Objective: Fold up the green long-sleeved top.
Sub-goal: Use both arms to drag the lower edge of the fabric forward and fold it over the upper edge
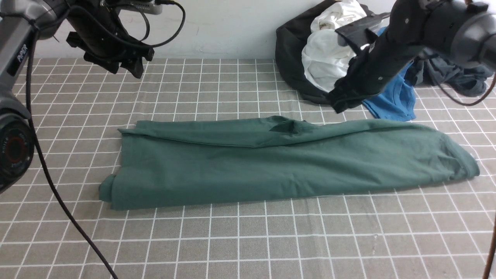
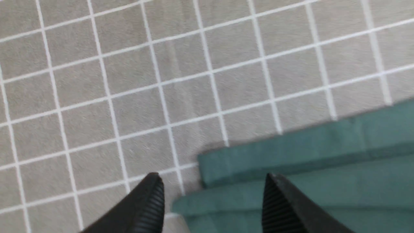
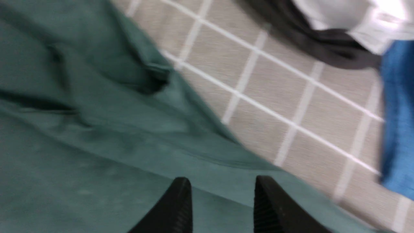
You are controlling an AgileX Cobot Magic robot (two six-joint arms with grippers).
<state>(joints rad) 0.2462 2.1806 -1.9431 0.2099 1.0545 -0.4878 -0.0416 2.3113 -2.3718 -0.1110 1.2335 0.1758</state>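
- The green long-sleeved top (image 1: 286,162) lies mid-table on the checked cloth (image 1: 248,240), folded into 1 long band. Its long axis runs left to right.
- Back right, a black heap (image 1: 290,58) wraps white fabric (image 1: 325,58); I cannot tell if it is a bag.
- Beside it: 1 blue T-shirt (image 1: 391,100) and 1 dark grey garment (image 1: 453,77).
- The left gripper (image 2: 213,181) and right gripper (image 3: 223,184) both have jaws apart, holding nothing.

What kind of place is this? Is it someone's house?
Probably a robot practice room, not a house. Two robot arms hang over a checked tablecloth, a green top lies folded on it, and a pile of other clothes sits near the bare white wall.
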